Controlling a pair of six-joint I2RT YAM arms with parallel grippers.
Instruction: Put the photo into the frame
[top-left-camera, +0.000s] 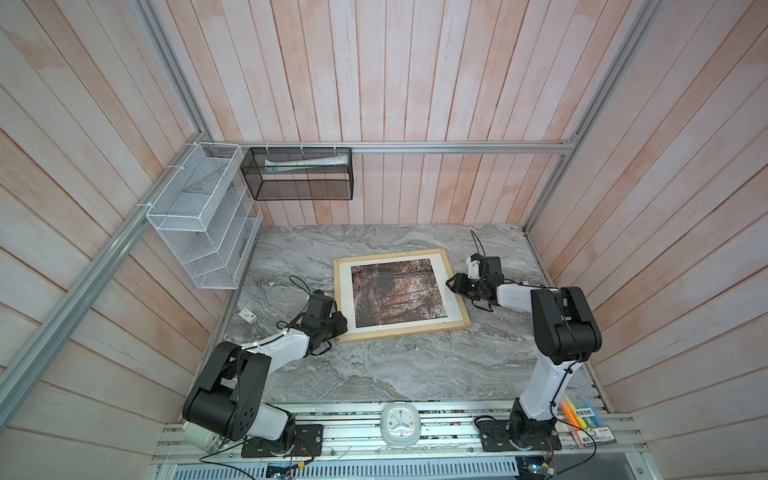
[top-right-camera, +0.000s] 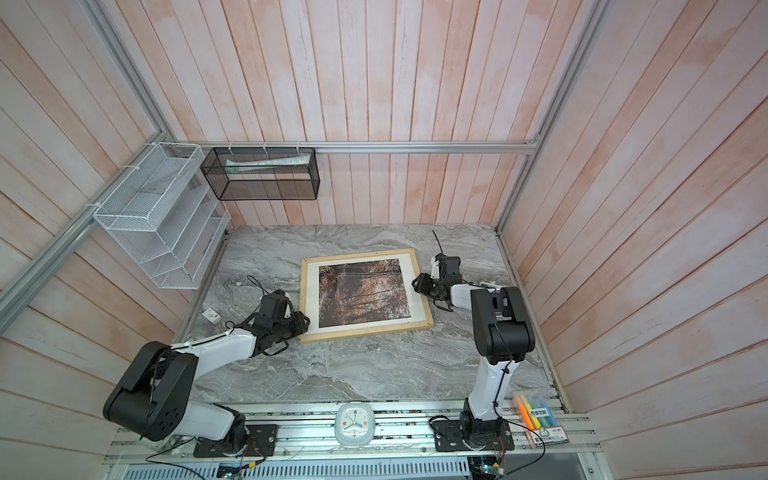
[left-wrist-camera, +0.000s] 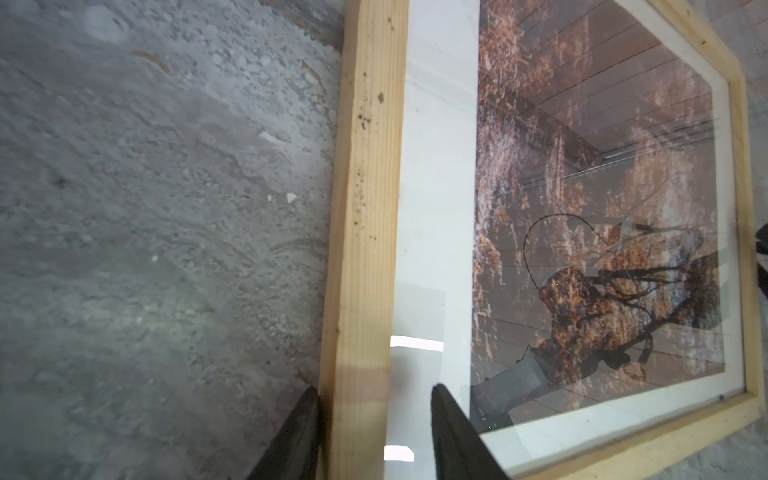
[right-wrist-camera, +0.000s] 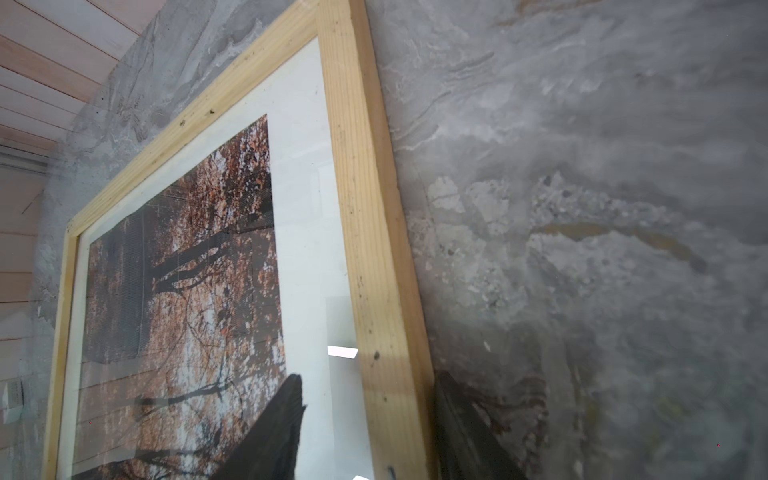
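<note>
Centre of grey marble-patterned tabletop (top-left-camera: 374, 374): rectangular pale-wood picture frame (top-left-camera: 399, 333), flat, slightly skewed; autumn-forest photo print (top-left-camera: 395, 291) seated inside, showing through white windowed mat (top-left-camera: 345, 295). Left gripper (left-wrist-camera: 374, 395), part-open, straddles the left side rail; right gripper (right-wrist-camera: 369, 376), part-open, straddles the right rail. Neither looks clamped. Both arms equally near. Pink plank walls (top-left-camera: 415, 83) stand well clear.

1. Pale pink-white plank walls (top-left-camera: 415, 83), edged with aluminium rails (top-left-camera: 457, 146), close in three sides.
2. A grey marbled tabletop (top-left-camera: 395, 365) spreads beneath the left gripper (top-left-camera: 340, 326).
3. Well beyond that gripper, a white wire rack (top-left-camera: 199, 216) hangs on the side wall, with a black mesh basket (top-left-camera: 299, 174) beside it on the back wall.
4. The light is even and soft.
</note>
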